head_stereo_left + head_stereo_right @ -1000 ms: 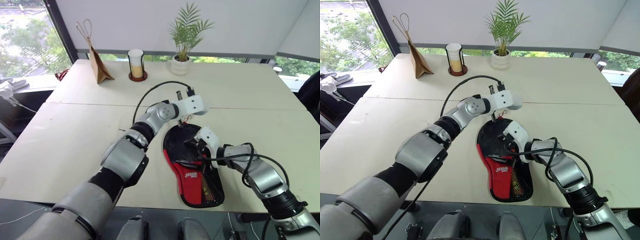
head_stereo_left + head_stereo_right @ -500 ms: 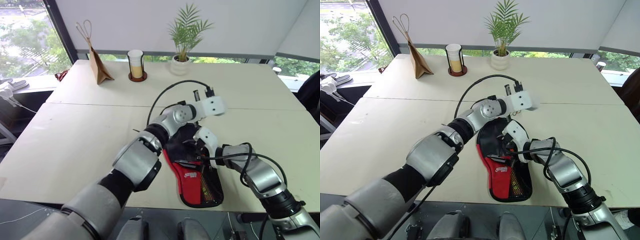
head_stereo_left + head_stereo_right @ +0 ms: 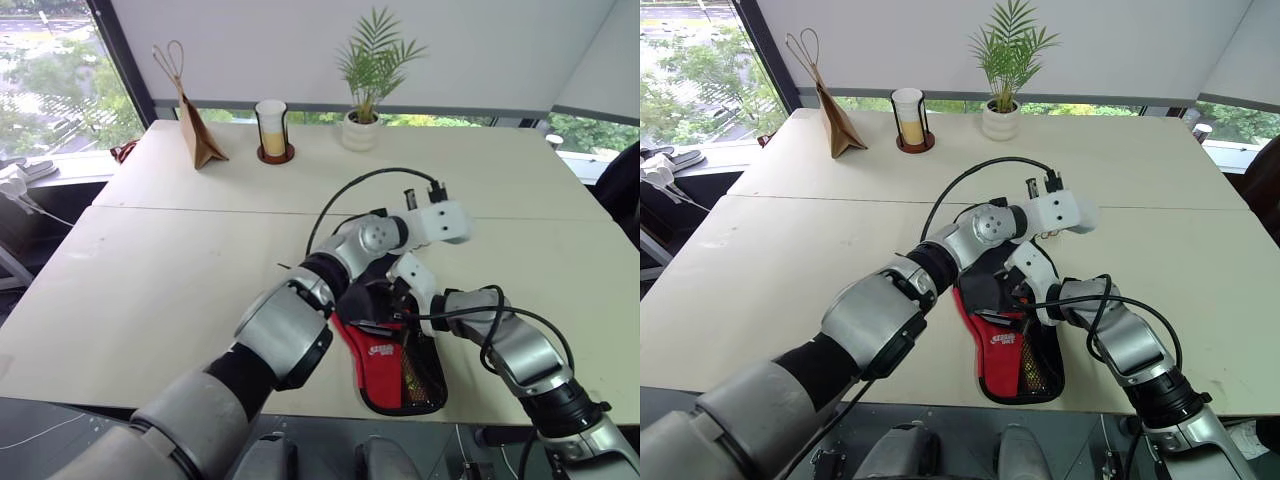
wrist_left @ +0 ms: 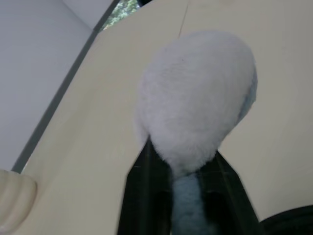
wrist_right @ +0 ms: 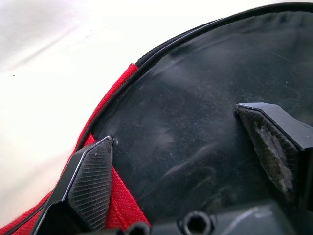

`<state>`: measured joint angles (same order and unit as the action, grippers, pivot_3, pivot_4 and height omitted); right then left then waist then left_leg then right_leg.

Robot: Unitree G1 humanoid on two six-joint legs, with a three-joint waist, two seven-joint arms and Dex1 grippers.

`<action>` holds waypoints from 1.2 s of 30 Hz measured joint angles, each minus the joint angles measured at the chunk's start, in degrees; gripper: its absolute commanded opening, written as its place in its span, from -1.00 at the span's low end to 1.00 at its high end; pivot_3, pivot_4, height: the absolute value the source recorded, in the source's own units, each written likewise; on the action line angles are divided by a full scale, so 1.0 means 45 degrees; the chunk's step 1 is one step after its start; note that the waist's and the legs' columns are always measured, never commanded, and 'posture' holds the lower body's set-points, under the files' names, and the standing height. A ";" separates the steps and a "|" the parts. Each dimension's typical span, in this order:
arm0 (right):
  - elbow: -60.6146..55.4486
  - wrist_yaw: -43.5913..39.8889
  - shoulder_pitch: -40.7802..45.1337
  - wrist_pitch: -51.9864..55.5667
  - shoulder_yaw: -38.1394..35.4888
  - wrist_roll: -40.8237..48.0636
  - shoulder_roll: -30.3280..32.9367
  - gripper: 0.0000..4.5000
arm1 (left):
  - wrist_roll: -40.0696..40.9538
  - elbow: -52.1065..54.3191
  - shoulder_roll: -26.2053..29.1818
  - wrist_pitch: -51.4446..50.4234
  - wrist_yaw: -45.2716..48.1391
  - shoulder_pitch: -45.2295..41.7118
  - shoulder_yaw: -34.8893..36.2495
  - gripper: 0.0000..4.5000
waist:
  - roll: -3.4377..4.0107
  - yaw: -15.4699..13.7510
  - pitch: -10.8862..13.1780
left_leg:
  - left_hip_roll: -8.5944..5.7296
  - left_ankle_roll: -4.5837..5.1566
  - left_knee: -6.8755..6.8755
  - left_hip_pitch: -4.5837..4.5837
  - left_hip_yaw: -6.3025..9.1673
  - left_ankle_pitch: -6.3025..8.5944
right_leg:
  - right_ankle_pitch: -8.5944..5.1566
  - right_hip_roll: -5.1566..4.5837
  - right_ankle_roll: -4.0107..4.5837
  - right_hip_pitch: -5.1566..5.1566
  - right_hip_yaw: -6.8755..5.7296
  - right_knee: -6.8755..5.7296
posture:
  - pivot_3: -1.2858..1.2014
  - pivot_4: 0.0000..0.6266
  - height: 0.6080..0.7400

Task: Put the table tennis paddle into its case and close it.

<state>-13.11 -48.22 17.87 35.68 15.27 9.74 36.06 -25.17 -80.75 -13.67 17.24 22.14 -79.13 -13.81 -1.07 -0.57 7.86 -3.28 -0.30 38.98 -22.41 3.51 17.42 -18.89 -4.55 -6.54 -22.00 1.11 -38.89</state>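
Left gripper [image 4: 183, 196]: fingers pinching a fluffy ball [image 4: 195, 98], apparently loosely. Right gripper [image 5: 181, 161]: wide open, empty, on the case [image 3: 395, 365], near table [image 3: 150, 270] edge.

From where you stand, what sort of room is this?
Probably an office or lab by the windows: a wide pale table, a potted palm and a brown paper bag at its far edge, trees outside.

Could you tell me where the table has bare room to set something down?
The widest free patch is the table's left half, between the paper bag and the near edge. The far right corner, beyond the potted plant, is bare too. It is crowded near the middle, where the left gripper and right gripper work over the case.
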 measured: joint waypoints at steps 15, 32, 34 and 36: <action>0.0112 -0.0139 0.0097 -0.0066 0.0022 -0.0024 0.0010 1.00 | 0.5148 0.0649 0.1565 -0.1893 0.5546 0.0069 0.4724 0.97 | 0.0018 0.0061 -0.0014 | 0.0001 -0.0013 -0.0002 0.0000 0.0001 -0.0007 | 0.0000 -0.0002 0.0000 -0.0001 -0.0002 0.0002 | 0.03 -0.52 1.00; -0.0224 -0.0260 0.0274 0.2000 -0.1926 0.0876 0.1455 1.00 | 0.6040 0.3764 0.4231 -0.1732 1.1264 0.4053 0.3808 0.97 | 0.0027 -0.0060 -0.0001 | -0.0016 -0.0052 0.0044 -0.0158 0.0014 -0.0031 | 0.0003 -0.0033 0.0004 -0.0075 -0.0003 0.0102 | 0.03 -0.52 1.00; -0.0333 -0.0140 0.0303 0.2658 -0.2613 0.1188 0.1659 1.00 | 0.6108 0.4383 0.4049 -0.1784 1.1588 0.4454 0.3599 0.97 | 0.0028 -0.0028 0.0000 | -0.0012 -0.0060 0.0043 -0.0222 0.0014 -0.0036 | 0.0004 -0.0046 0.0005 -0.0156 0.0003 0.0091 | 0.03 -0.52 1.00; -0.0632 -0.0052 0.0513 0.3232 -0.3232 0.1646 0.1766 1.00 | 0.6241 0.5169 0.3759 -0.1799 1.1814 0.4835 0.3229 0.97 | 0.0042 -0.0018 0.0009 | -0.0005 -0.0062 0.0020 -0.0225 0.0013 -0.0036 | 0.0004 -0.0046 0.0005 -0.0174 0.0007 0.0087 | 0.03 -0.52 1.00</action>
<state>-15.95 -48.46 20.18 50.22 0.72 17.14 44.00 2.91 -57.49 3.24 9.15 75.30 -57.37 0.72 -0.88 -0.65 7.90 -3.30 -0.58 39.08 -23.43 3.57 17.26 -18.87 -4.76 -6.52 -22.79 1.14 -38.50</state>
